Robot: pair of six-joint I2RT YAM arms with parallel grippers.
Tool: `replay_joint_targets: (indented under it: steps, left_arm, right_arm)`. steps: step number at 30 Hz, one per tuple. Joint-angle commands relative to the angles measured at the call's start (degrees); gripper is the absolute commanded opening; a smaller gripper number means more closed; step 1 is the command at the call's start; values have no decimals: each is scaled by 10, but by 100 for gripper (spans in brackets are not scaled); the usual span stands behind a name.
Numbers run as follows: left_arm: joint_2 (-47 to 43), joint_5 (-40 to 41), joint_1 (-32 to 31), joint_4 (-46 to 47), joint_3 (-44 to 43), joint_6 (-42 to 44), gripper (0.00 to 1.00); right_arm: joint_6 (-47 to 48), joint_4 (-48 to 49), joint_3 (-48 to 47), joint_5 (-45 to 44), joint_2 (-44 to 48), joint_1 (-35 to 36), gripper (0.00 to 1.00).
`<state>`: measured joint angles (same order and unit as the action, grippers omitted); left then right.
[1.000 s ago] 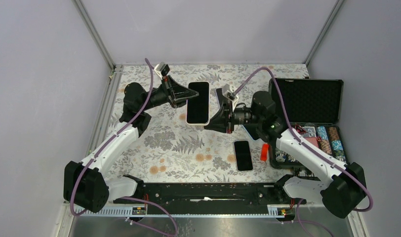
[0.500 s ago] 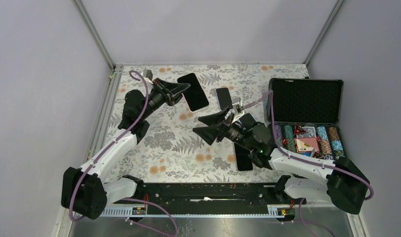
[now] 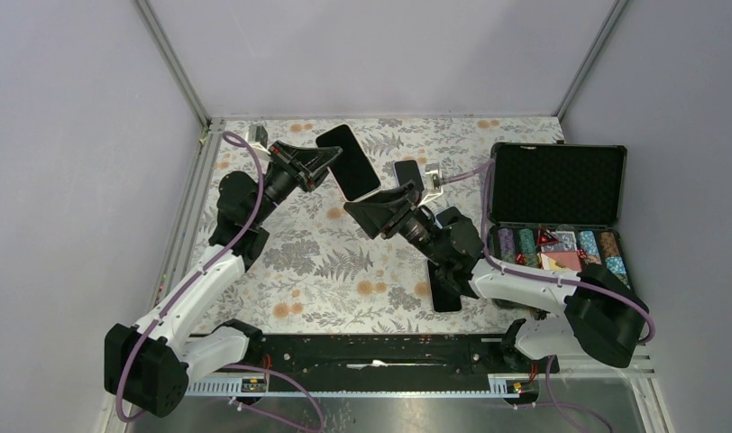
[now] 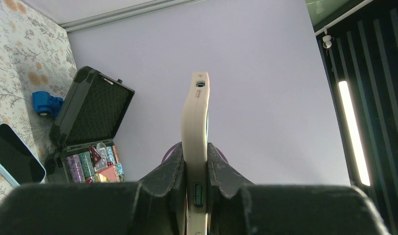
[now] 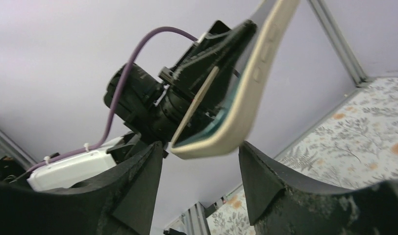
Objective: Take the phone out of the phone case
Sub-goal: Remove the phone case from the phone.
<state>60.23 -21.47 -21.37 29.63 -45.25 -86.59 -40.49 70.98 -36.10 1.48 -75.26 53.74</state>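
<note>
Left gripper point(image 3: 319, 165) is clamped nearly closed on the two faces of the phone case point(image 4: 195, 122), held roughly flat above the worktop point(image 3: 326, 271). Phone point(image 3: 349, 162) sits inside, long axis 11 to 5 o'clock in the top view. Right gripper point(image 5: 202, 152) is open, straddling the 5 o'clock corner without touching it. We judge it placed to peel there.

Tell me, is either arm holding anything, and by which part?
The left gripper clamps the cased phone across its faces near one end; the right gripper is open.
</note>
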Motion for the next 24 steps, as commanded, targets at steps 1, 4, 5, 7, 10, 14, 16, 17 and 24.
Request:
replay_joint_targets:
  steps: [1, 4, 5, 7, 10, 14, 16, 17, 24]
  left_arm:
    - [-12, 13, -4, 65, -6, -15, 0]
    - [-14, 15, -4, 64, -6, -15, 0]
    - [-15, 16, -4, 64, -6, -16, 0]
    - [-17, 16, -4, 64, -4, -19, 0]
    - [-19, 17, -4, 63, -1, -29, 0]
    - [-18, 14, -5, 57, -3, -35, 0]
    - [-18, 10, -5, 53, -5, -40, 0]
    - [-17, 9, -6, 52, -6, -43, 0]
    - [-15, -8, -10, 2, -19, -110, 0]
  right_arm:
    - [-7, 91, -30, 24, -11, 4, 67]
    - [-11, 100, -27, 13, -14, 4, 70]
    - [-13, 99, -29, 15, -14, 4, 68]
    - [-18, 99, -30, 15, -15, 4, 61]
    - [-17, 89, -30, 16, -15, 4, 50]
    - [-3, 79, -22, 17, -17, 4, 40]
    - [4, 73, -19, 18, -19, 4, 34]
    - [9, 70, -18, 18, -20, 4, 31]
    - [72, 10, -14, 17, -26, 5, 16]
